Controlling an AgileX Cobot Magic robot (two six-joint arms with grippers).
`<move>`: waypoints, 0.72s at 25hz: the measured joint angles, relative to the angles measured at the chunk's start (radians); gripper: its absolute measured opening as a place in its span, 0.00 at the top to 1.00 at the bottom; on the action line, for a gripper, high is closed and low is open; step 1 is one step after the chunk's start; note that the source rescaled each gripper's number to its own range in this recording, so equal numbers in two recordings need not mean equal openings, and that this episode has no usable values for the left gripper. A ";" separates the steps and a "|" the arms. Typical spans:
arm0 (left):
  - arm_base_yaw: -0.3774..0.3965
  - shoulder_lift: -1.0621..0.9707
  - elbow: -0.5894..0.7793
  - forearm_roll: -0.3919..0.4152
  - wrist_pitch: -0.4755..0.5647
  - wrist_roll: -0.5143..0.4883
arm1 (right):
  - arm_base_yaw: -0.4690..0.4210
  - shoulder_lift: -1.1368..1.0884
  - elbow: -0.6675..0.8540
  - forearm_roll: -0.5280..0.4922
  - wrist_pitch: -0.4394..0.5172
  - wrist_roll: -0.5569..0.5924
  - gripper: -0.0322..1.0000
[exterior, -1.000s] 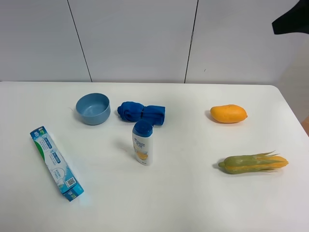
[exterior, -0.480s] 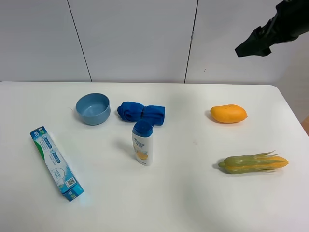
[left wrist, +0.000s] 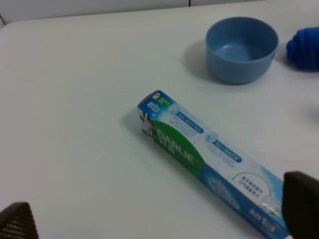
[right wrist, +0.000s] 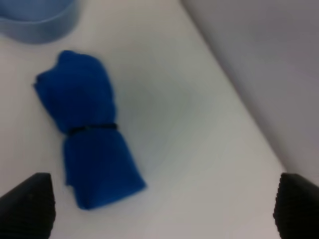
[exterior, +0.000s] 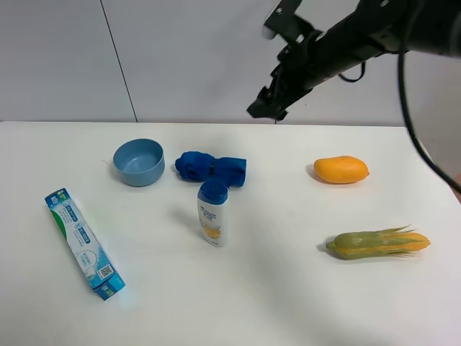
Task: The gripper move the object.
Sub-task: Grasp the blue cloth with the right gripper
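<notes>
My right gripper (exterior: 263, 108) hangs open and empty in the air above the table's back edge, behind the rolled blue cloth (exterior: 211, 169). In the right wrist view the cloth (right wrist: 87, 154) lies below the open gripper (right wrist: 162, 206), apart from it. My left gripper (left wrist: 160, 214) is open and empty above a blue-green toothpaste box (left wrist: 209, 154); it is out of the exterior view. The toothpaste box (exterior: 84, 243) lies at the left. A white shampoo bottle with a blue cap (exterior: 213, 213) stands in front of the cloth.
A blue bowl (exterior: 138, 161) stands left of the cloth and also shows in the left wrist view (left wrist: 241, 48). A mango (exterior: 341, 169) and a corn cob in its husk (exterior: 378, 243) lie on the right of the white table (exterior: 274, 288).
My right arm has swung in from the upper right corner, leftward and down, to above the table's back edge near the cloth. No object has moved.
</notes>
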 joint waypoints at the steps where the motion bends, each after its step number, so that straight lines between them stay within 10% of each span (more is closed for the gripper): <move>1: 0.000 0.000 0.000 0.000 0.000 0.000 | 0.022 0.026 0.000 0.000 -0.006 0.000 0.20; 18: 0.000 0.000 0.000 0.000 0.000 0.000 | 0.162 0.259 0.000 -0.024 -0.185 0.010 0.22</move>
